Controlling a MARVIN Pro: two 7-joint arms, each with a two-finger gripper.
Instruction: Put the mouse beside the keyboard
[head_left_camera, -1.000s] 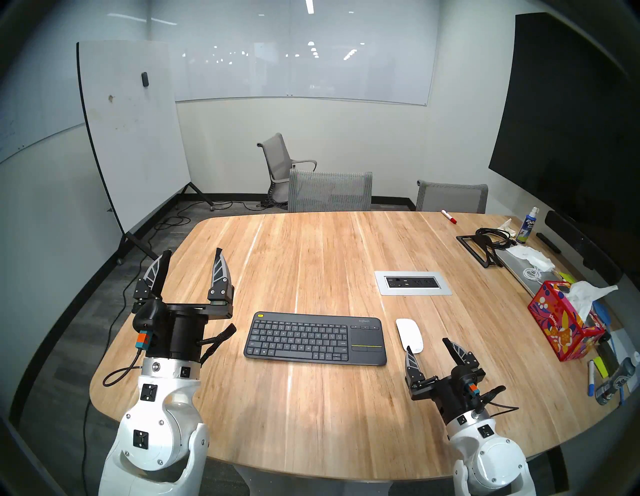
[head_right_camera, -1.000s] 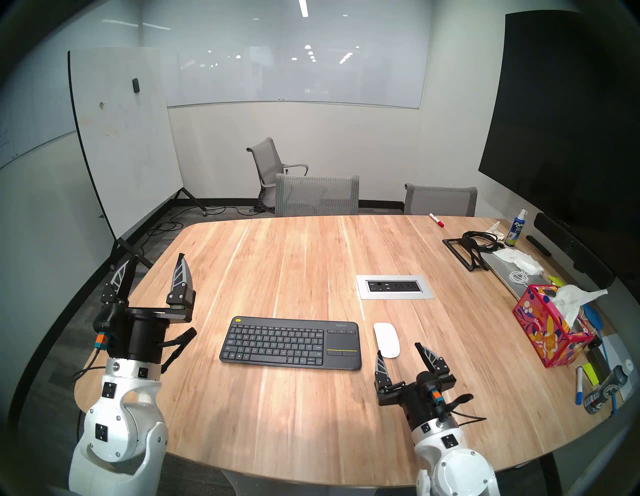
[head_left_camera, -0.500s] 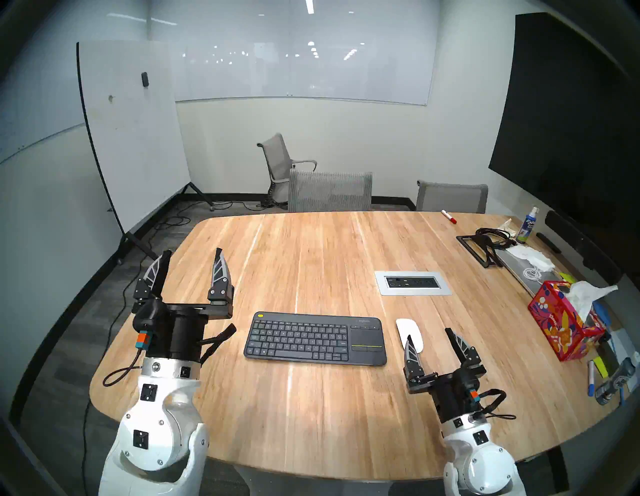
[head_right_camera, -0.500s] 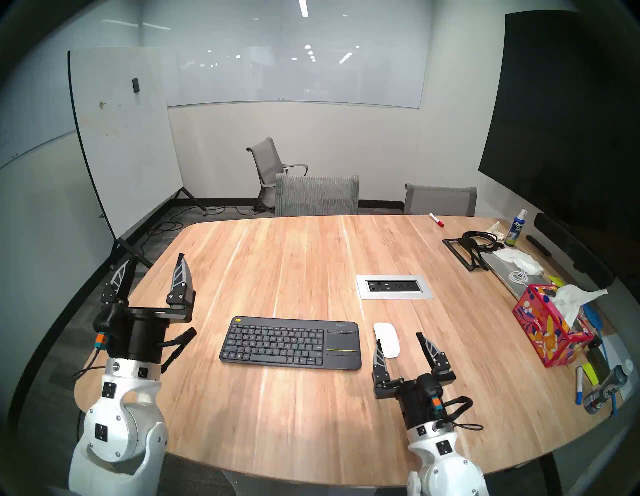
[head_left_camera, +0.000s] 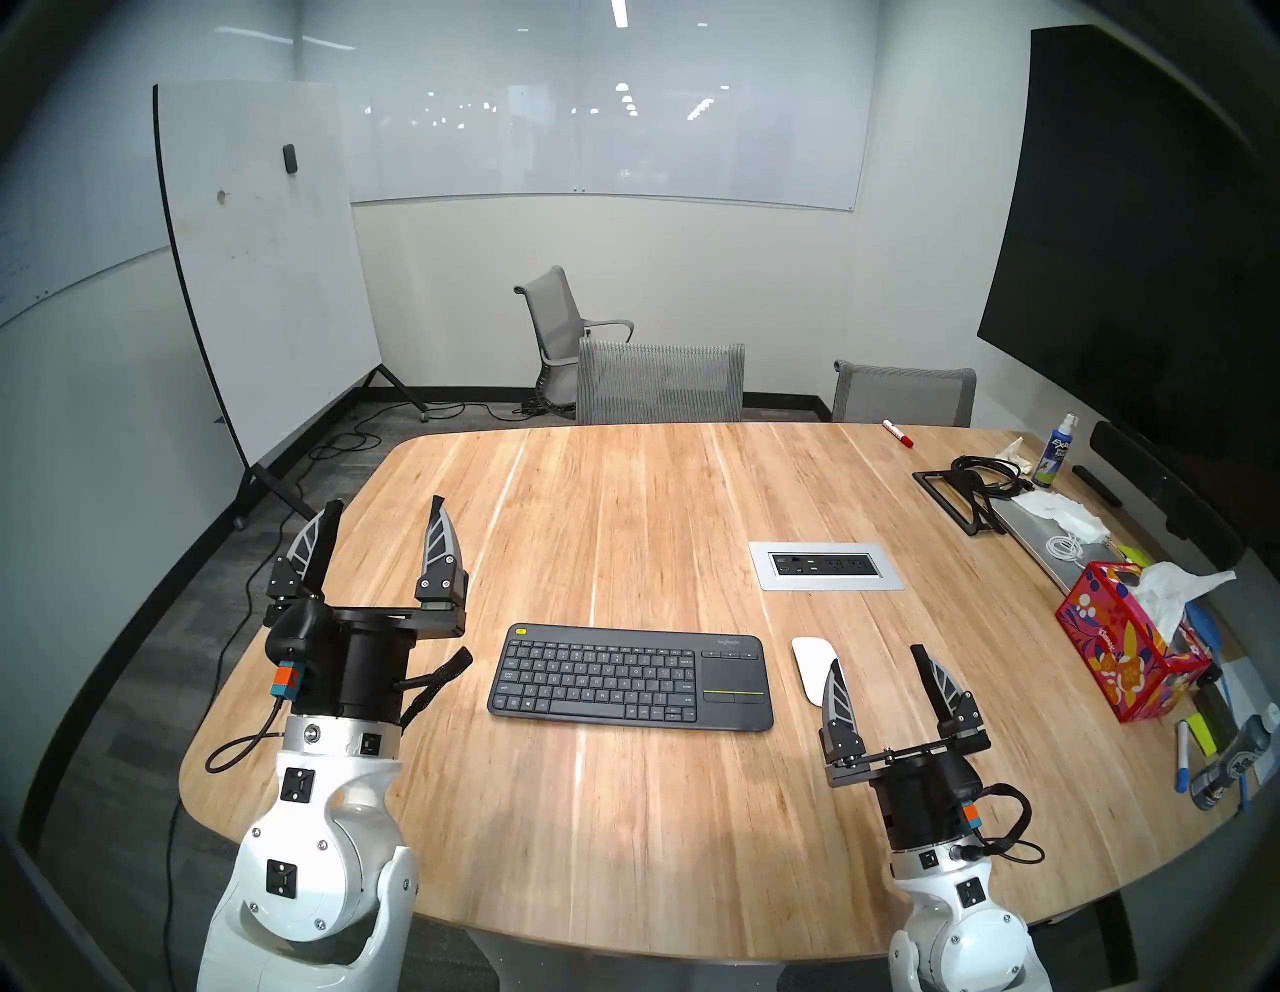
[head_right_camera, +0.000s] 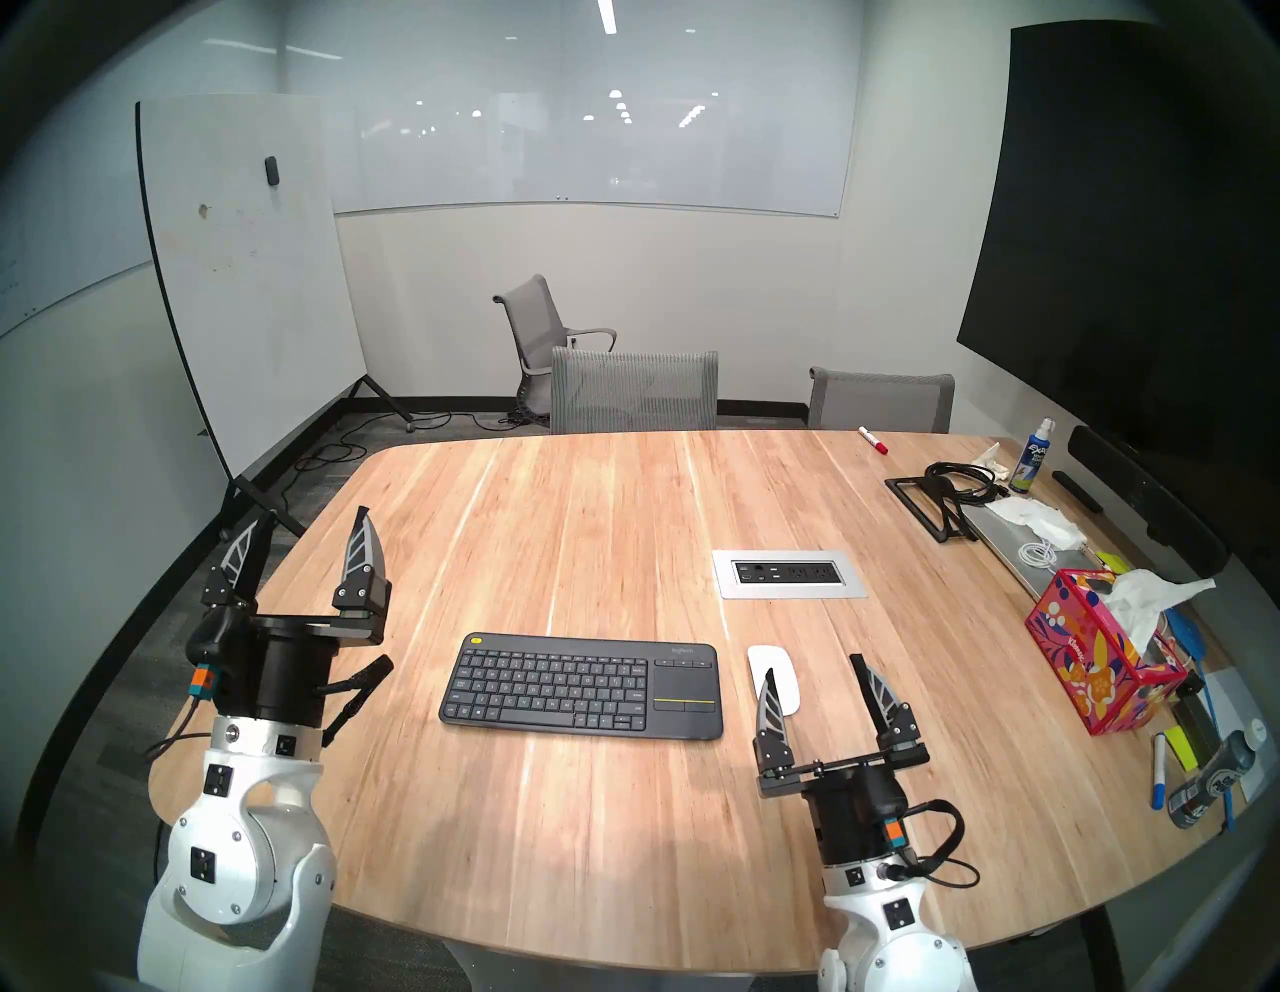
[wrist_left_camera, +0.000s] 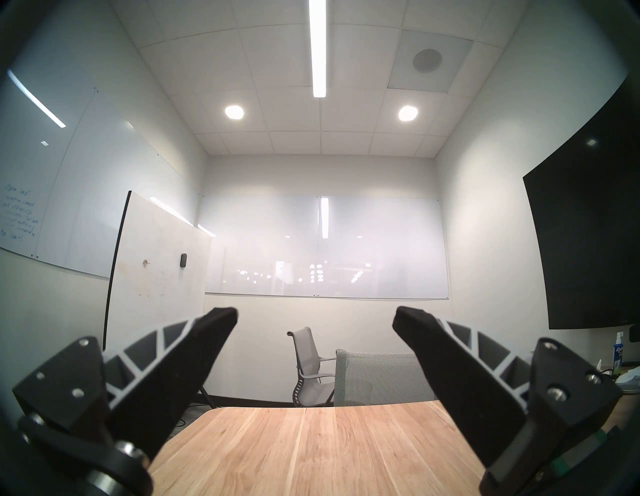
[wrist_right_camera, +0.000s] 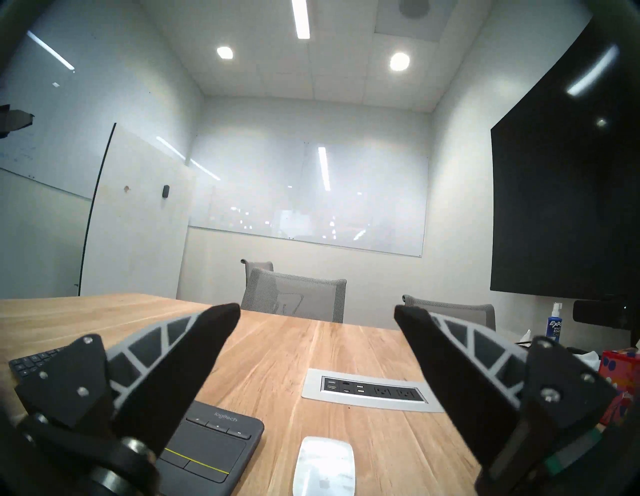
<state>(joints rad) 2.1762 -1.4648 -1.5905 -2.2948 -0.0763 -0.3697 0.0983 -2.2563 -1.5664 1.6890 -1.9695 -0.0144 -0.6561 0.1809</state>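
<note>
The white oval mouse (head_left_camera: 809, 658) lies on the wooden table (head_left_camera: 658, 499), just right of the touchpad end of the dark grey keyboard (head_left_camera: 627, 675), a small gap apart. Both also show in the head stereo right view, the mouse (head_right_camera: 765, 658) and the keyboard (head_right_camera: 578, 682). My right gripper (head_left_camera: 877, 658) is open and empty, raised above the table on the near side of the mouse, its left finger overlapping the mouse in the head views. The right wrist view shows the mouse (wrist_right_camera: 323, 467) and the keyboard (wrist_right_camera: 211, 443) below the open gripper (wrist_right_camera: 317, 313). My left gripper (head_left_camera: 386, 502) is open and empty, raised left of the keyboard.
A silver-framed power outlet panel (head_left_camera: 825, 566) is set in the table behind the mouse. A colourful tissue box (head_left_camera: 1125, 658), markers, a laptop, a black stand and a spray bottle (head_left_camera: 1053, 457) crowd the right edge. Grey chairs (head_left_camera: 661, 381) stand behind the table.
My right gripper has risen and tilted upward, shifting slightly right away from the mouse, still open. The mouse, the keyboard and the left arm have not moved.
</note>
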